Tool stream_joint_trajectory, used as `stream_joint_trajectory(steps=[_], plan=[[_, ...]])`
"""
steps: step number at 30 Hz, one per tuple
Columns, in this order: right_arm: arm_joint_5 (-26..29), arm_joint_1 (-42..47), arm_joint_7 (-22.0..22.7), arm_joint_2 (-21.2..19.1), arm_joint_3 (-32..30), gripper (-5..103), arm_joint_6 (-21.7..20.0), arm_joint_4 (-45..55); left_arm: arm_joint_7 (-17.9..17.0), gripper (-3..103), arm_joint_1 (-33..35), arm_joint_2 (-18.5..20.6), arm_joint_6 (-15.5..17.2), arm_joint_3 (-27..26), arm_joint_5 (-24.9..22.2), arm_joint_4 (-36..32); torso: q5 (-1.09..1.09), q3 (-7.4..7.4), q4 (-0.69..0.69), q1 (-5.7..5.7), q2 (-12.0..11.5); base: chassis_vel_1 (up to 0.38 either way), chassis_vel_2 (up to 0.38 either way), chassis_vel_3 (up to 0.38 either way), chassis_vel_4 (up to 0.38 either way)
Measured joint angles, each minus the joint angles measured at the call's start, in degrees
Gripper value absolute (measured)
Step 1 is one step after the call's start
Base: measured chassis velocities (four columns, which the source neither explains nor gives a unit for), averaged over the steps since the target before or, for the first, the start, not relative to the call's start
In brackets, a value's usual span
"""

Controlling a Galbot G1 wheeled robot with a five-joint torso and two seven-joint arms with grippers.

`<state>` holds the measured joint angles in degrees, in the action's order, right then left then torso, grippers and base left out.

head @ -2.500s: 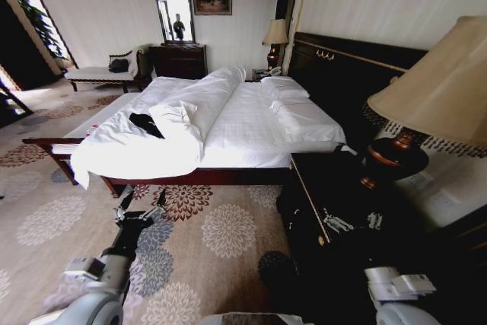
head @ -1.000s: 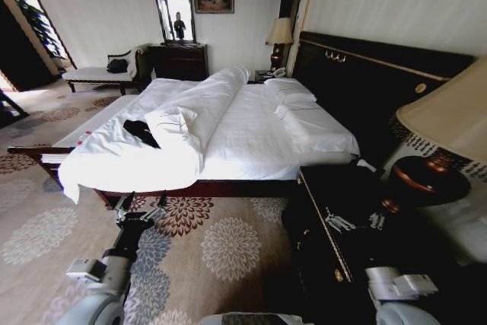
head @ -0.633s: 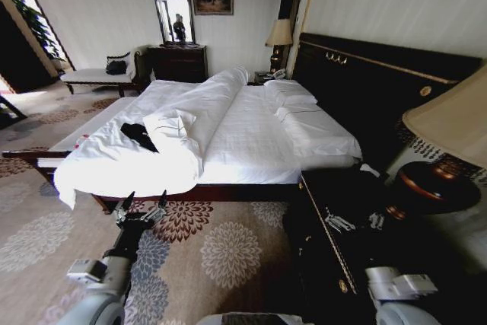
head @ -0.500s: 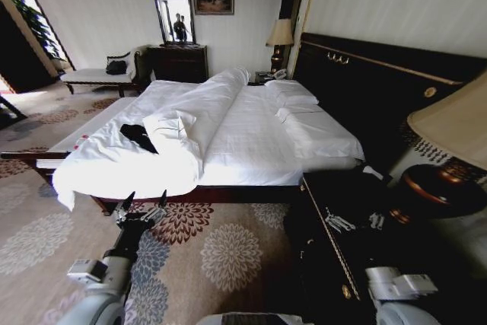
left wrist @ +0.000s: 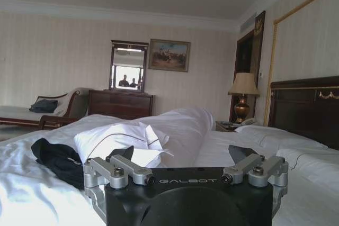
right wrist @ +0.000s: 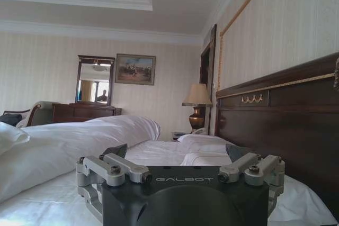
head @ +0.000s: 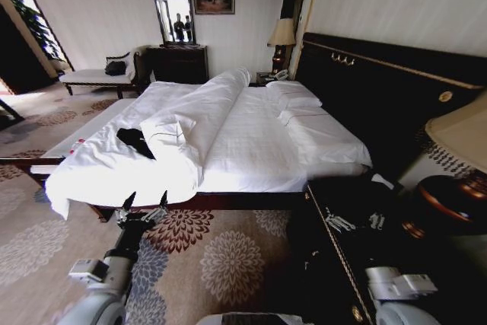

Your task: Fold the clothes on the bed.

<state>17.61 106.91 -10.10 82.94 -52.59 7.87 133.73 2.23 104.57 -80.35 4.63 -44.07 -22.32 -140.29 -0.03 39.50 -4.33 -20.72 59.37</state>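
While the black T-shirt (head: 135, 142) lies crumpled near the bed's (head: 251, 150) foot-end corner, the left pincer (head: 142, 205) hangs nearest, spread wide and empty, below the bed's side edge; right pincer (right wrist: 180, 163) likewise spread, empty.

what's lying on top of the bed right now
On the bed, a crumpled black T-shirt lies near the foot, beside the folded-back white duvet. Pillows rest at the headboard. Its lettering is hidden in the folds.
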Motion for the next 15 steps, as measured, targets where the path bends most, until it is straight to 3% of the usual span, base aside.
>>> stream_joint_trajectory(steps=[15], plan=[[-0.14, 0.00, 0.01, 0.03, -0.04, 100, -0.05, -0.08, 0.03, 100, -0.02, 1.04, -0.13, -0.18, -0.14, 0.08, -0.01, 0.00, 0.00, 0.00, 0.00, -0.101, 0.099, 0.101, -0.106]])
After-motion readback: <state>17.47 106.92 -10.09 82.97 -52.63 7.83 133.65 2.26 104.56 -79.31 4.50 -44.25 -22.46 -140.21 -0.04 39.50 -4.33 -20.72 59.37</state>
